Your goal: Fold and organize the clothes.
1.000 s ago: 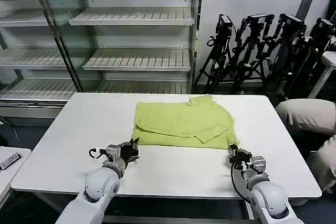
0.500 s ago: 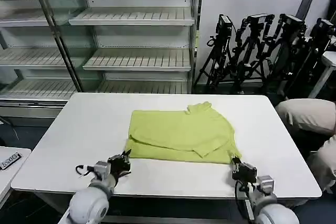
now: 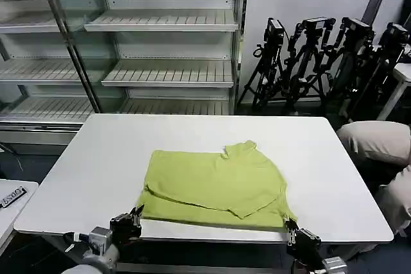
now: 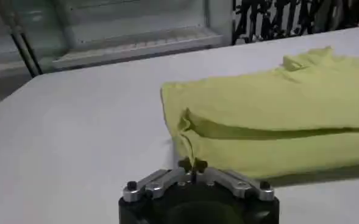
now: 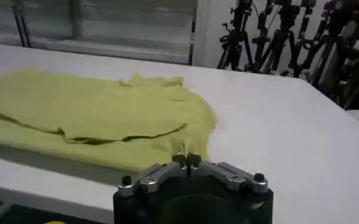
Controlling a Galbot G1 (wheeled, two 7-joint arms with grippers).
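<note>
I have both the left pincer and right pincer clenched on the half-folded shirt hem at the surface edge; further folds remain.

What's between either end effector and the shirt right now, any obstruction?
Nothing visible. The left end effector and right end effector each sit at a near corner of the shirt, fingertips shut on its hem at the table edge.
</note>
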